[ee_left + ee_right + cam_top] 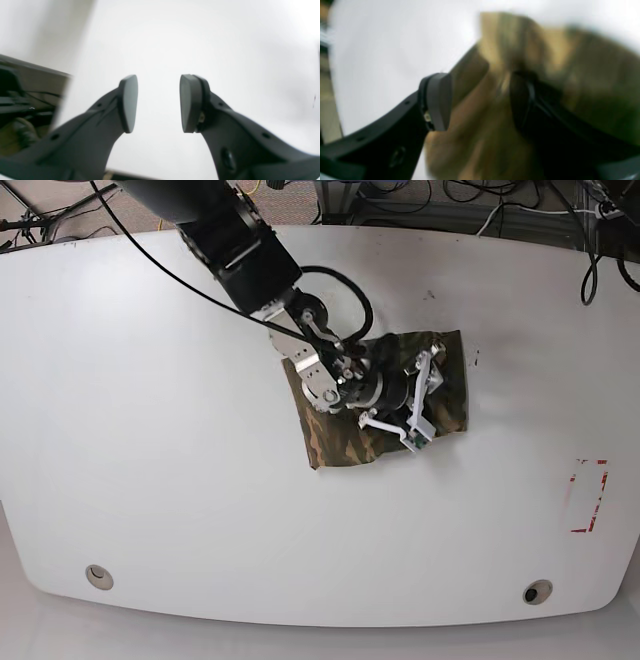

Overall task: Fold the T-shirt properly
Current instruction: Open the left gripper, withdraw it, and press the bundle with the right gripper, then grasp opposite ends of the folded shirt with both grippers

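The camouflage T-shirt [335,442] lies as a rumpled, roughly rectangular bundle a little right of the table's middle. My right gripper [422,402] hangs directly over its right half, and the arm reaches in from the top left and covers the shirt's centre. In the blurred right wrist view the right gripper [480,100] has its jaws wide apart, with tan and green T-shirt [582,75] cloth filling the gap and the space behind it. The cloth is not pinched. My left gripper [158,103] is open over bare white table with nothing between its pads, and it is outside the base view.
The white table [150,430] has two round holes near its front edge [97,576] [537,592]. A red dashed rectangle [590,495] is marked at the right. Cables [450,200] run along the back edge. In the left wrist view a table edge [62,100] borders dark clutter.
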`<state>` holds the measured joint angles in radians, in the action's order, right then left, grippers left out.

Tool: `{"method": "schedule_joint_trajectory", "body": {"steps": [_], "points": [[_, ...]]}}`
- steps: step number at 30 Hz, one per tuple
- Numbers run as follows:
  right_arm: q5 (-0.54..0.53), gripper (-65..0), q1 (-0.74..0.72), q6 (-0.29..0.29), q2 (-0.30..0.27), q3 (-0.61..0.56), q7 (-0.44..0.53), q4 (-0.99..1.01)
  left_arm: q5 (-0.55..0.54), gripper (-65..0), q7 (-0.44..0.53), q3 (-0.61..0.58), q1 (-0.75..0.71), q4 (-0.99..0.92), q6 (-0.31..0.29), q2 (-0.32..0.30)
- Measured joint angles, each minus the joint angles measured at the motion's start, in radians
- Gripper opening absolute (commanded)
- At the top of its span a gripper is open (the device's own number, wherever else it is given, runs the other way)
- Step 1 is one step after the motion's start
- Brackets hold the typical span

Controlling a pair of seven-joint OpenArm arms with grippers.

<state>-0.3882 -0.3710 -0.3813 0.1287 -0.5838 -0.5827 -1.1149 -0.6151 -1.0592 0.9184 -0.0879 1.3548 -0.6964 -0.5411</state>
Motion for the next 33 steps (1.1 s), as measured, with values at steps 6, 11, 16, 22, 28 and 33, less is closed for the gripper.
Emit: {"method": "schedule_joint_trajectory", "body": {"steps": [6,11,16,22,28,33], "points": [[0.026,-30.8,-0.094,-0.025,0.029,-0.006,0.106,0.120,-0.004,-39.3,0.003,-0.010,-0.071,0.115,0.000,0.024],[0.051,-30.8,-0.145,-0.011,0.008,0.020,0.064,0.166,0.008,-39.3,0.002,-0.111,-0.078,0.205,0.006,0.071],[0.052,-30.8,-0.140,-0.010,0.005,0.038,-0.034,0.035,-0.023,-39.3,0.089,-0.190,-0.129,0.306,-0.006,0.083],[0.038,-30.8,-0.082,-0.024,-0.025,0.100,-0.072,-0.137,0.011,-39.3,0.113,-0.396,-0.144,0.397,0.002,0.116],[0.051,-30.8,0.023,-0.018,-0.109,0.171,-0.184,-0.350,-0.013,-39.3,0.159,-0.435,-0.122,0.476,0.001,0.172],[0.067,-30.9,0.051,-0.014,-0.163,0.250,-0.206,-0.348,0.112,-39.3,0.108,-0.591,-0.037,0.459,0.006,0.233]]}}
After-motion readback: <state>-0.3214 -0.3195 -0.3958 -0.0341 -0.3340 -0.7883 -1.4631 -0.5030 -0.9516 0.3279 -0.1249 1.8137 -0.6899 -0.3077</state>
